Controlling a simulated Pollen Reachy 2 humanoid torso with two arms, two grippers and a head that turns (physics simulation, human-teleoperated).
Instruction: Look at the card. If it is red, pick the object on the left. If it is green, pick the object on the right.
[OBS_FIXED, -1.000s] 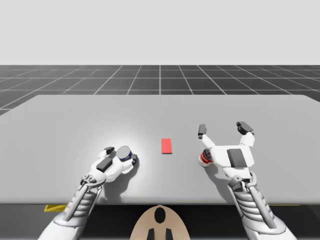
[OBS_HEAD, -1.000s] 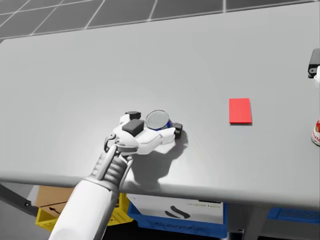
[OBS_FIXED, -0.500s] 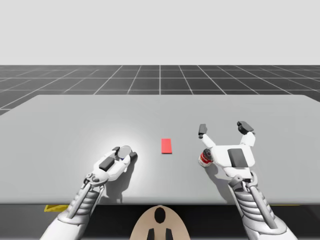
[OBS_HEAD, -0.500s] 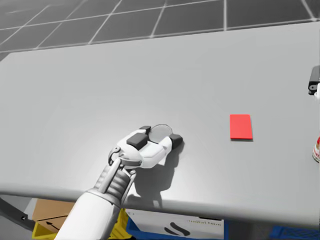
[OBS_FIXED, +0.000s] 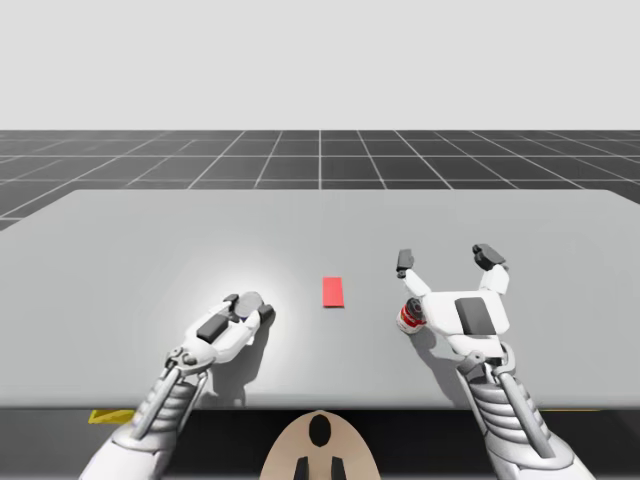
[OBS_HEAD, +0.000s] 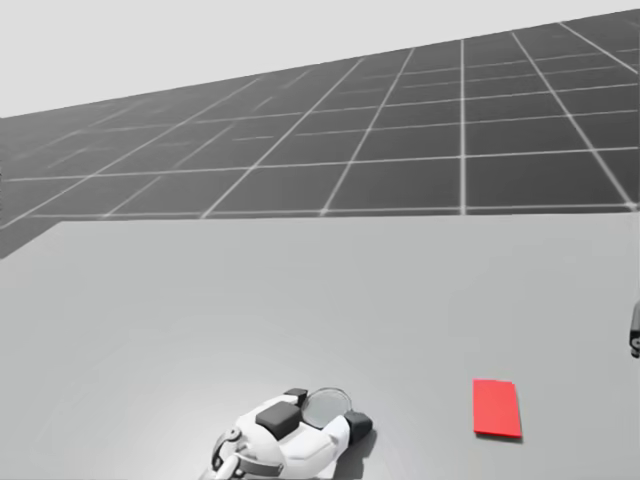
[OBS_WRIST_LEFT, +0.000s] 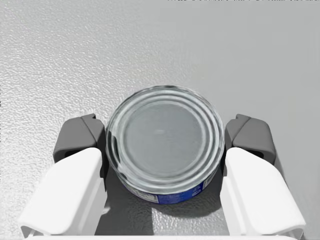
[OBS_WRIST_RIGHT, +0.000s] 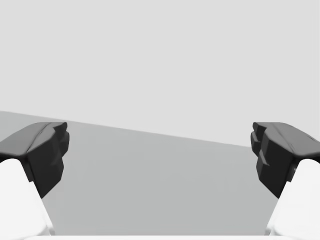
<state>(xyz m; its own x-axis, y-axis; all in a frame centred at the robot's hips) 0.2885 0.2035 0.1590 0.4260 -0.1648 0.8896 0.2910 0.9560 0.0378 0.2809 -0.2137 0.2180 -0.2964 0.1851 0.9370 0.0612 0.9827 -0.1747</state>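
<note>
A red card (OBS_FIXED: 333, 291) (OBS_HEAD: 497, 407) lies flat at the table's middle. To its left is a low round can with a silver lid and blue side (OBS_FIXED: 249, 300) (OBS_HEAD: 325, 402) (OBS_WRIST_LEFT: 165, 140). My left gripper (OBS_FIXED: 249, 305) (OBS_HEAD: 326, 410) (OBS_WRIST_LEFT: 165, 145) is shut on it, with a dark pad against each side. To the right of the card, a red and white can (OBS_FIXED: 409, 316) stands beside my right wrist. Above the table beyond that can, my right gripper (OBS_FIXED: 447, 255) (OBS_WRIST_RIGHT: 160, 150) is open with nothing between its fingers.
The grey table (OBS_FIXED: 150, 240) stretches wide behind and to both sides of the arms. A dark tiled floor (OBS_HEAD: 400, 150) lies past its far edge. One dark fingertip (OBS_HEAD: 636, 332) of my right gripper shows at the head view's right border.
My left gripper's fingers have stayed shut on the blue can since a second ago. My head has turned upward. The right arm has not moved.
</note>
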